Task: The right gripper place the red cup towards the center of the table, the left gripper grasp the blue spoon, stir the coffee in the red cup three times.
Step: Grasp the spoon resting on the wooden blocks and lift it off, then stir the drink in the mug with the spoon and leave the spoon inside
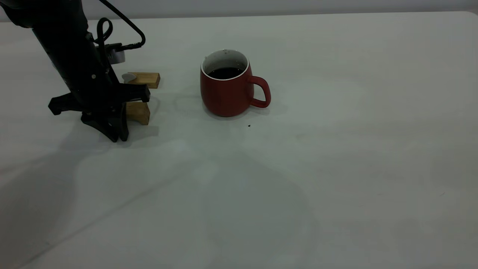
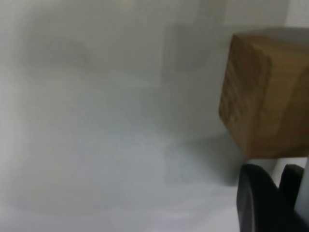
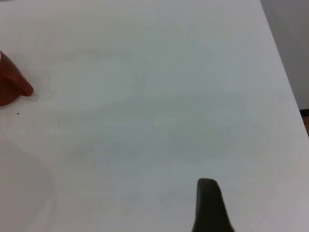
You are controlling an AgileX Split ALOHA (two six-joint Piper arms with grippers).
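Observation:
The red cup [image 1: 227, 93] stands upright near the table's [image 1: 336, 168] middle, handle to the right, with dark coffee [image 1: 225, 72] inside. Its edge also shows in the right wrist view as a red cup [image 3: 9, 84] far from my right gripper [image 3: 208, 205], which is outside the exterior view. The blue spoon's grey bowl [image 1: 129, 77] rests on the far wooden block; its handle is hidden behind my left gripper [image 1: 116, 133]. That gripper points down at the tabletop beside the near block, its fingers [image 2: 260, 205] drawn together where the handle runs.
Two tan wooden blocks [image 1: 145, 79] [image 1: 139, 112] lie at the left, about a cup's width from the cup; the near block [image 2: 265, 96] shows at the upper right of the left wrist view. A tiny dark speck [image 1: 249, 126] lies in front of the cup.

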